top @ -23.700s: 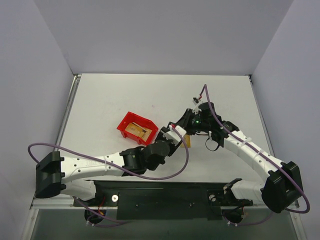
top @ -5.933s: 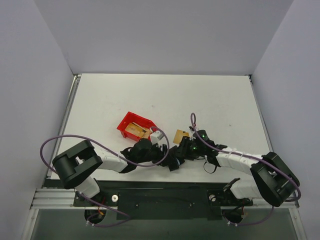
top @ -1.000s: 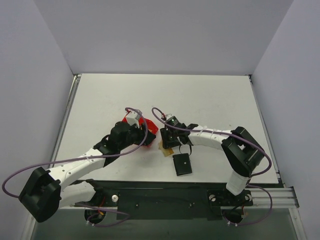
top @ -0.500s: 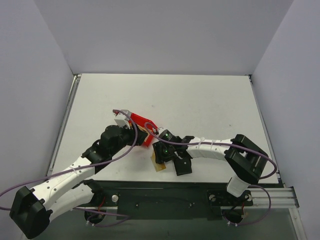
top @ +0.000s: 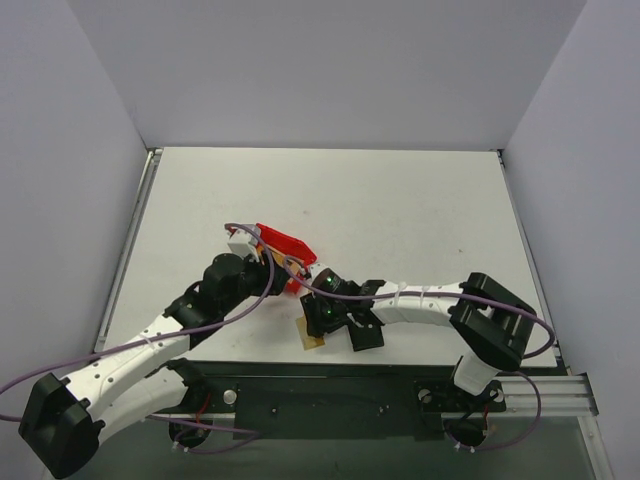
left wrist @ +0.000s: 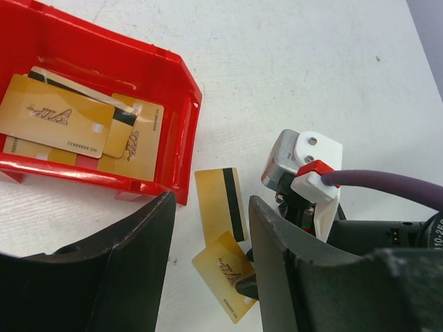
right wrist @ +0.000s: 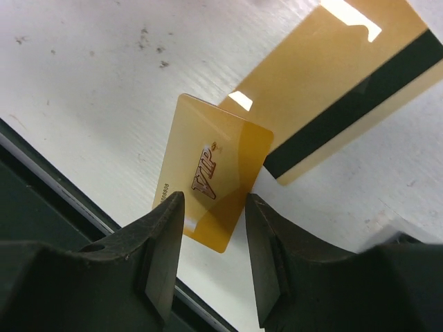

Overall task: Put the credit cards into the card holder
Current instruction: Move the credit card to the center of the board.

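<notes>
- While your left pincer hangs just beside the red bin, its fingers stand apart and grip nothing.
- Several credit cards lie inside that bin.
- A striped card lies on the surface by the bin's corner, its end overlapped by a VIP card.
- Your right pincer holds its fingers partly apart at the VIP card's end; you cannot tell whether they clamp it.
- The card holder lies flat just right of that pincer.
</notes>
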{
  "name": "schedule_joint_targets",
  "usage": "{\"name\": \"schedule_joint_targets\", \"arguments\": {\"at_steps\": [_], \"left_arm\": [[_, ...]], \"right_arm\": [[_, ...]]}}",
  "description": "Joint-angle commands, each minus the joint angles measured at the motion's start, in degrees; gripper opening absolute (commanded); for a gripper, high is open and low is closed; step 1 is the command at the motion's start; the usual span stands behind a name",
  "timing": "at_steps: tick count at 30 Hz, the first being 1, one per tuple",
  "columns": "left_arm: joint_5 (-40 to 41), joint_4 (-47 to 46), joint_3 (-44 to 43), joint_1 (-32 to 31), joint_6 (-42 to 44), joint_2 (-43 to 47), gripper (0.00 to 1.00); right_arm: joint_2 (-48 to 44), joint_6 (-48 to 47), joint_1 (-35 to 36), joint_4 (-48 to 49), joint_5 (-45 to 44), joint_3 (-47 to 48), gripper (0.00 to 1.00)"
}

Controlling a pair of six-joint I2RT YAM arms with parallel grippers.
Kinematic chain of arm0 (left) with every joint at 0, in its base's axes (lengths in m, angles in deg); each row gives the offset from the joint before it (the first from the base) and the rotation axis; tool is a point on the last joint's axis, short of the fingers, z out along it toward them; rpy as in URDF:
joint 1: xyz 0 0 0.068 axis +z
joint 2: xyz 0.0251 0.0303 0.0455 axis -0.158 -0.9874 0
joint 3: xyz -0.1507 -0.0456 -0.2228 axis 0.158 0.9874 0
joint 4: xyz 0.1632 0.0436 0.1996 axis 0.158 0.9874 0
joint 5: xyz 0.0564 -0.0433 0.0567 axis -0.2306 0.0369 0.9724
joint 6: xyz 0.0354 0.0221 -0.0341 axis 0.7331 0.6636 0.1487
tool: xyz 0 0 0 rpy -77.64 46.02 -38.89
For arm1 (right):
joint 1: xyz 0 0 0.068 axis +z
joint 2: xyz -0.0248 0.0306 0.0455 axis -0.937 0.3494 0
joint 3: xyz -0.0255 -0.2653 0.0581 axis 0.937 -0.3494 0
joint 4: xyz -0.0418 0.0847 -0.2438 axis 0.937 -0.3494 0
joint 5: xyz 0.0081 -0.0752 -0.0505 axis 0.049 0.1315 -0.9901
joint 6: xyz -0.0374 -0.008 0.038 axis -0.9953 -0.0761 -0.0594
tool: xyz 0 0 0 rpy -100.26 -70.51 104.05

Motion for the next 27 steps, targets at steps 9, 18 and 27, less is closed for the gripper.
{"name": "schedule_joint_targets", "arguments": {"at_steps": [9,18,27], "left_arm": [[2.89,4.27,4.73,0.35,-4.49,4.61,0.56],[4.74,5.16,7.8,0.44,-6.42,7.16,0.56],[4.39,0.86,10.88,0.44,-7.83,6.02,0.55]], "right_arm": [[6.4,-3.72,6.18,-4.82,4.67,-3.04,0.35],[8.15,-5.66,9.35,-2.63,8.19,-1.72,0.35],[0.09,-4.0,7.61,3.35,7.76,-7.16,0.34]]}}
